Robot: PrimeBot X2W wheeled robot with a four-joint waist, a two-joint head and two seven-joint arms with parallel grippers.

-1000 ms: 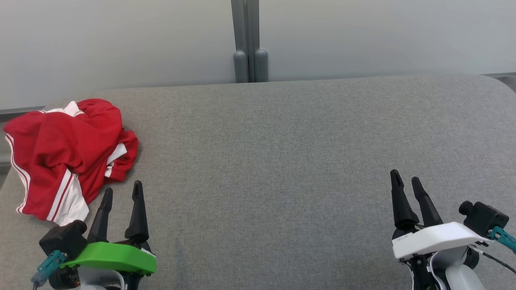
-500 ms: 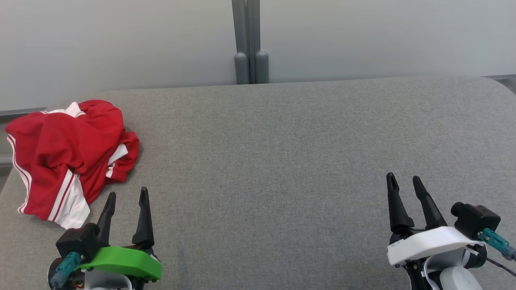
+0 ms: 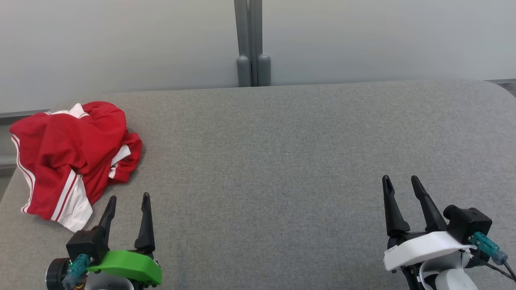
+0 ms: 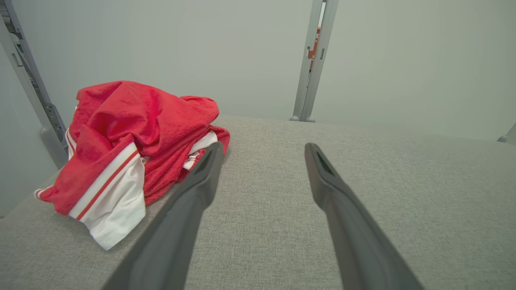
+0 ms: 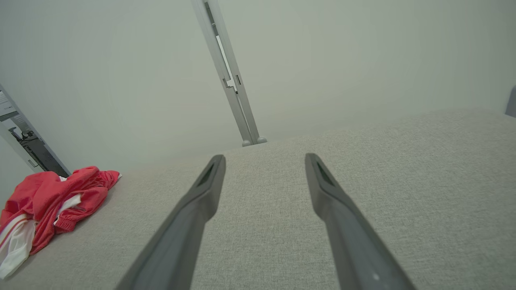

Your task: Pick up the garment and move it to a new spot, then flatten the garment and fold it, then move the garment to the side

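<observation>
I am eyeing a raised fold on the seemingly limp, light red-and-white cloth garment (image 3: 60, 153) at frame left, with my left tool (image 3: 129, 196) and right tool (image 3: 400, 177) released.

No legible text, labels, brands or numbers

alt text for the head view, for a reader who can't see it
Crumpled red garment with white stripes lies at the far left of a grey fabric surface, untouched. The left gripper, green-mounted, is open beside the garment at lower left; the right gripper, white-mounted, is open at lower right. A pale wall with a grey post stands behind.
</observation>
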